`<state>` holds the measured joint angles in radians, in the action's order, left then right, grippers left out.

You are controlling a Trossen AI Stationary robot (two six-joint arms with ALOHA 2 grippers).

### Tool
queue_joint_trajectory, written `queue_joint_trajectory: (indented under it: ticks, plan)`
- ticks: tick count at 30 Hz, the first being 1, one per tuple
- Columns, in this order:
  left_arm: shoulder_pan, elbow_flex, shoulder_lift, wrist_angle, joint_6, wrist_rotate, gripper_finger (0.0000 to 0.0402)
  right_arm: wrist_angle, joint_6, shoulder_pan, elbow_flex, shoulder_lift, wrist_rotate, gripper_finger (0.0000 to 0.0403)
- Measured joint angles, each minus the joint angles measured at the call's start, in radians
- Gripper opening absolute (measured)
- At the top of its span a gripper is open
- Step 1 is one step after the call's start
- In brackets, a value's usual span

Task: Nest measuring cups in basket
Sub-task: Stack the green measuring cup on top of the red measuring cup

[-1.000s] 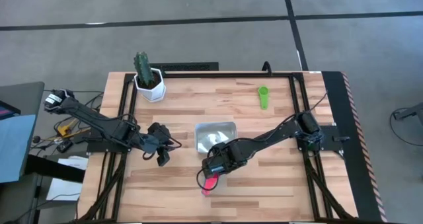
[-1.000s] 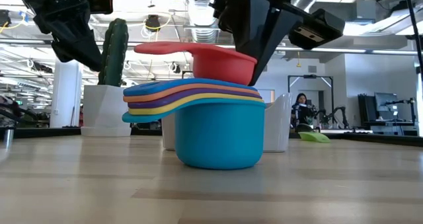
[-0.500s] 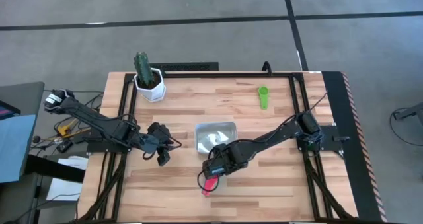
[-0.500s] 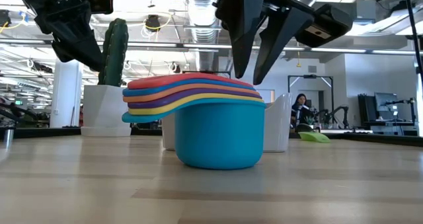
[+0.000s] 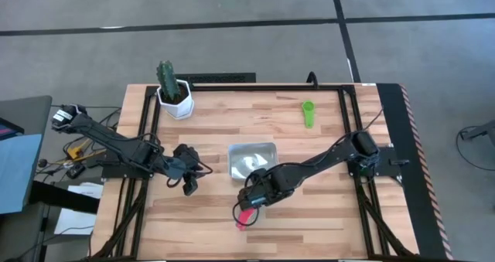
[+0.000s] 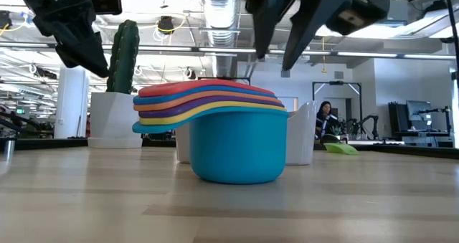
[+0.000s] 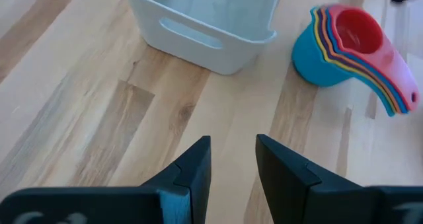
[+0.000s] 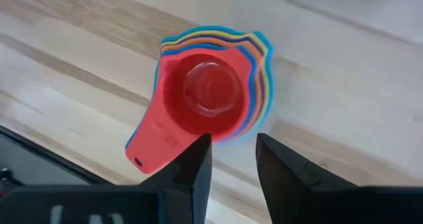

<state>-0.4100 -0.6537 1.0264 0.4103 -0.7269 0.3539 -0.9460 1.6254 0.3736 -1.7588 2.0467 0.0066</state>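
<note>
Right gripper (image 6: pixel 276 60) hovered above nested cup stack (image 6: pixel 215 139), jaws open, empty; green cup (image 5: pixel 308 113) remained outside basket (image 5: pixel 251 159).

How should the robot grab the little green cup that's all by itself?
Probably from straight above, fingers closing across the flat handle of the green cup. It lies alone on bare wood at the table's far right side, handle pointing toward the near edge, with nothing crowding it.
</note>
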Motion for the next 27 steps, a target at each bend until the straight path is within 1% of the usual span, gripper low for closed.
queue_joint_trajectory:
  ticks: [3, 5, 9, 13, 16, 21, 24, 27]
  plan:
    - [0.0, 0.0, 0.0, 0.002, 0.034, -0.021, 0.0106, -0.014, -0.008, 0.001, 0.0, -0.031, 0.027, 0.0136]
    - [0.0, 0.0, 0.0, 0.003, 0.059, -0.035, 0.0106, -0.034, -0.011, 0.0, 0.0, -0.063, 0.064, 0.0129]
    - [0.0, 0.0, 0.0, 0.003, 0.111, -0.047, 0.0106, -0.127, -0.011, -0.012, -0.001, -0.127, 0.126, 0.0118]
    - [0.0, 0.0, 0.0, 0.004, 0.173, -0.071, 0.0106, -0.272, -0.021, -0.043, 0.0, -0.166, 0.129, 0.0112]
    - [0.0, 0.0, 0.0, 0.024, 0.192, -0.075, 0.0106, -0.343, -0.061, -0.073, 0.01, -0.188, 0.127, 0.0107]
    - [0.0, 0.0, 0.0, 0.091, 0.198, -0.084, 0.0106, -0.345, -0.1, -0.141, 0.097, -0.269, 0.128, 0.0103]
    - [0.005, 0.0, 0.0, 0.115, 0.235, -0.08, 0.0106, -0.335, -0.121, -0.192, 0.193, -0.333, 0.127, 0.0101]
    - [0.031, 0.0, 0.0, 0.114, 0.276, -0.083, 0.0106, -0.29, -0.153, -0.254, 0.312, -0.412, 0.126, 0.0101]
